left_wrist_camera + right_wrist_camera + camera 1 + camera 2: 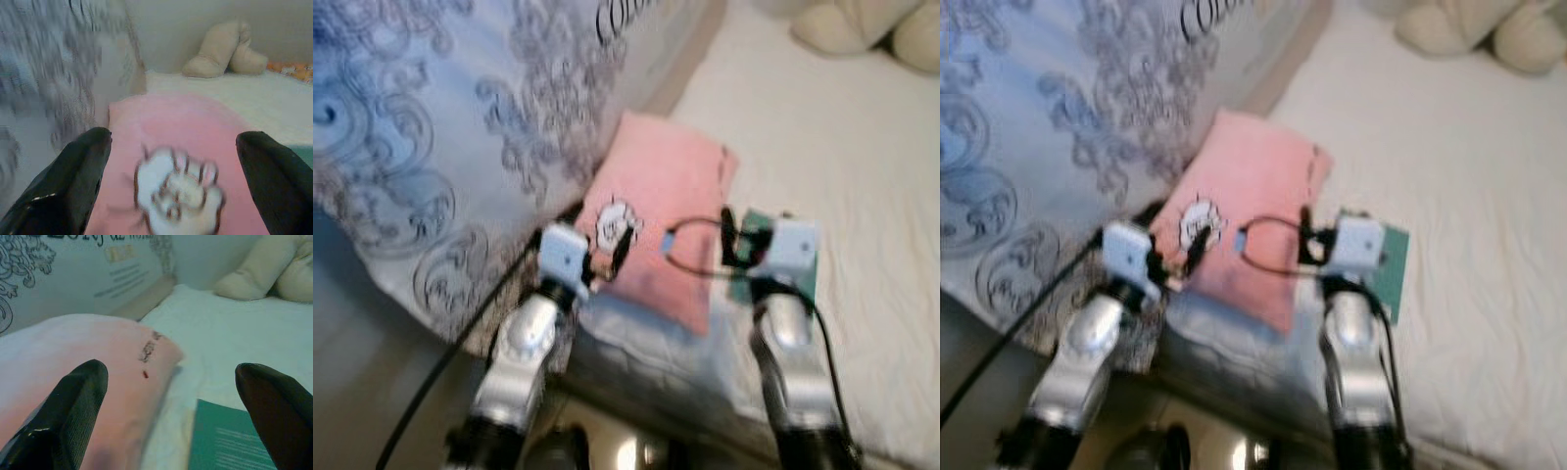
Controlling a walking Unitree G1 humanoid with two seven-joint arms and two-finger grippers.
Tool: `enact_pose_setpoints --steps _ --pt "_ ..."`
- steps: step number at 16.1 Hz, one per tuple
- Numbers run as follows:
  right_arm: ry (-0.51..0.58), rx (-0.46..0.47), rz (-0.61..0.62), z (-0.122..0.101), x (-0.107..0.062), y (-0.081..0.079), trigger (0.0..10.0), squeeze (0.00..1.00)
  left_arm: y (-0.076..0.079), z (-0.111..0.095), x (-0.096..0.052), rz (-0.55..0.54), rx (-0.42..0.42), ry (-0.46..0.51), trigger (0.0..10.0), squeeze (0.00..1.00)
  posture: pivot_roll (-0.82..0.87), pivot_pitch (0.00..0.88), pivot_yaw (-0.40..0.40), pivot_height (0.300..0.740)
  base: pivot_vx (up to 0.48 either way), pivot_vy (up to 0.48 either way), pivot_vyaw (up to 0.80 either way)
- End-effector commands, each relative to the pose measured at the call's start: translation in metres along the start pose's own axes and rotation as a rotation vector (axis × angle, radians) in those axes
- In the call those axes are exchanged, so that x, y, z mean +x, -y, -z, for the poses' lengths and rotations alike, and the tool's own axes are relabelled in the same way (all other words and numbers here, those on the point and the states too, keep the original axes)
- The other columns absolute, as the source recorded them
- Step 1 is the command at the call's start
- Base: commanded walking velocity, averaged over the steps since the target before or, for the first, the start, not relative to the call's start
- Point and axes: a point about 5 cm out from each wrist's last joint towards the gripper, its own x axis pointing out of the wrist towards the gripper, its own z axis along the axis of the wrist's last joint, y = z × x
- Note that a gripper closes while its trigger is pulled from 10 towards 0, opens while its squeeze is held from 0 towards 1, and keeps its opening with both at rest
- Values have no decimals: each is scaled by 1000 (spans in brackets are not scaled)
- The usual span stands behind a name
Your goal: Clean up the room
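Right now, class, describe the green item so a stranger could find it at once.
On the white bed, look beside the pink pillow, on the side away from the patterned quilt. The flat green booklet lies there under the right gripper; it alone is thin and printed.

Ahead of my left gripper (171,161), fingers spread wide, the pink pillow (661,211) lies directly in the path, with its white cartoon patch (178,188) between the fingers. The patterned duvet (440,127) crowds that gripper's left side. My right gripper (171,406), also spread, faces the pillow's edge and a green booklet (230,445) lying flat. Beyond them the white sheet (842,166) gives open room up to the cream plush toy (264,271).
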Motion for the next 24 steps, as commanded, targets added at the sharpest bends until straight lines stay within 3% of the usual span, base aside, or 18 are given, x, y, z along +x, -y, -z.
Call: enact_pose_setpoints --steps 1,3,4,5,6,8,10,12,14,20,24 --pt "-54 -83 72 9 -17 24 10000 1000 10 -11 -2 71 -28 17 10000 1000 -9 49 -20 740 0 0 0" --pt "-191 -125 130 31 -35 44 10000 1000 14 -7 -17 116 -18 -22 10000 1000 -11 41 -21 740 0 0 0" --pt "-246 -155 162 40 -42 57 10000 1000 15 -4 -28 127 -26 -55 10000 192 -11 39 -23 740 0 0 0" --pt "-304 -177 225 47 -50 71 10000 0 14 -1 -37 148 -39 -105 10000 0 -7 37 -30 740 0 0 0" --pt "-329 -205 256 50 -54 79 10000 0 13 -3 -37 152 -32 -111 10000 0 -3 41 -30 740 0 0 0" --pt "-311 -238 240 50 -48 78 10000 0 12 -9 -22 113 -17 -79 10000 0 -4 44 -25 740 0 0 0" --pt "-287 -159 197 46 -32 63 10000 0 14 -4 -5 46 10 -83 10000 0 -13 42 -18 740 0 0 0" --pt "-182 -90 87 26 -14 35 10000 0 9 8 8 -79 -47 -138 10000 0 -28 41 -11 740 0 -469 0" --pt "-169 -103 52 24 -11 29 10000 0 10 15 12 -70 -17 -165 10000 0 -44 39 -10 740 0 -450 0" --pt "-218 -121 48 34 -14 30 10000 0 11 26 23 -37 42 -187 10000 0 -62 40 -4 740 0 -440 0" --pt "-210 -145 14 38 -20 28 10000 0 9 30 21 -60 13 -193 10000 0 -62 37 -4 740 0 -428 -678"
